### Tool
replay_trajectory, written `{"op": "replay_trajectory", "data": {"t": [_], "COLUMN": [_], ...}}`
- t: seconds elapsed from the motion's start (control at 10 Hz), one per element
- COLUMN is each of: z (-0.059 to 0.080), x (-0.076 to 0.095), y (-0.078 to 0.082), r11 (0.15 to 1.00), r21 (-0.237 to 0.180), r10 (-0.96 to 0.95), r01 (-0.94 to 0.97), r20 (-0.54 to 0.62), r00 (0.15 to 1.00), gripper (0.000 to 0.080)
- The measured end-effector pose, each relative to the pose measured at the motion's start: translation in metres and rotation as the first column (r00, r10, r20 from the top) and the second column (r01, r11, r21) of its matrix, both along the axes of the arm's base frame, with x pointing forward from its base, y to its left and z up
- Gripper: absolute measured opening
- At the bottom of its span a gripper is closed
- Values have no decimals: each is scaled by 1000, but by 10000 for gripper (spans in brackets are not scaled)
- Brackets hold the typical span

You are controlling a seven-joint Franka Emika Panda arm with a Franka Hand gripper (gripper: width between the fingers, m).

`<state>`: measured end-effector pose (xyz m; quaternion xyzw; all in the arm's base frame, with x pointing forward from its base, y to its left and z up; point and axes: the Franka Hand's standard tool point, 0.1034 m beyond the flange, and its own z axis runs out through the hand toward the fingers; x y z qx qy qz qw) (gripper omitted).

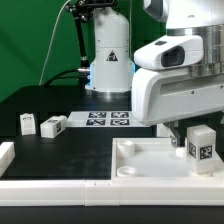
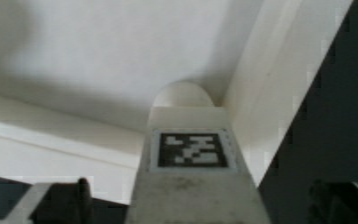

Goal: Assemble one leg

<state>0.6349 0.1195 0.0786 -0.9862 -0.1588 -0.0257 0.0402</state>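
Leg (image 1: 201, 146) (tag showing) is upright between the gripper's still-open jaws at a corner of the plate (image 1: 148, 165).

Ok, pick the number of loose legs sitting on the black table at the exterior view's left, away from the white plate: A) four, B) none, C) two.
C: two loose legs, each a small white block with a tag, sit side by side on the black table at the exterior view's left.
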Motion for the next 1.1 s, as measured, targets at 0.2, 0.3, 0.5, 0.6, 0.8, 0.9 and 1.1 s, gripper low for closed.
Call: {"op": "replay_trajectory", "data": {"t": [0.2,0.3,0.5,0.6,0.8,0.9,1.1], "z": [0,0,0,0,0,-1,-1], "x": [0,0,0,0,0,0,-1], "y": [0,-1,-1,-1,0,0,0], "r11": [1000,1000,1000,1000,995,963,874], "r21": [-1,-1,-1,0,5,9,9], "r10": [0,-1,-1,-13,-103,-270,-486], "r01": [0,1,1,13,103,270,486], "r20": [0,0,0,-1,-6,-9,-25], "r00": [1000,1000,1000,1000,995,963,874], "gripper": [328,289,289,289,289,289,290]}}
